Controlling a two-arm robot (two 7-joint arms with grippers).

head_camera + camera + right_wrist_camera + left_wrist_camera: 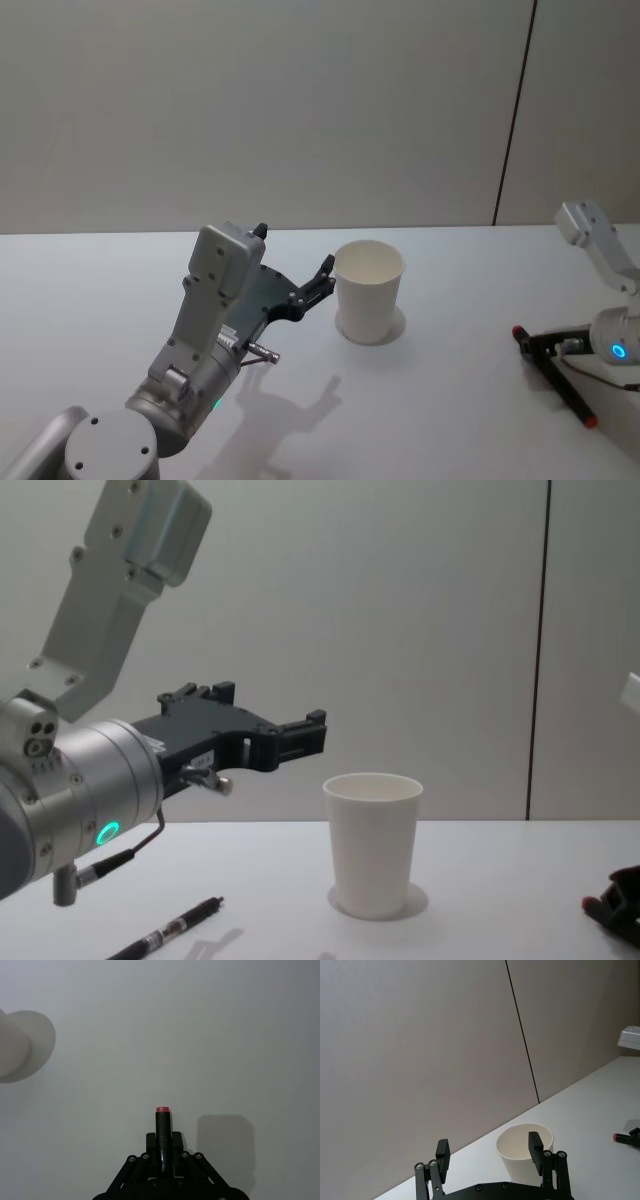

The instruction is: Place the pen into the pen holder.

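**Pen clamped at right, cup upright mid-table**

Near right: right gripper (163, 1141) low at table (450, 400), fingers clamped on black, red-ended pen (162, 1119). Near left: second pen (170, 930) lying on table. Farther: left gripper (489, 1149) raised just left of cup (368, 290), fingers apart, nothing between them. Clamped pen sits well right of cup.

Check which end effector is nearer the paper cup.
Left. The left end effector hovers open just beside the rim of the paper cup; the right end effector is far off to its right, shut on a pen.
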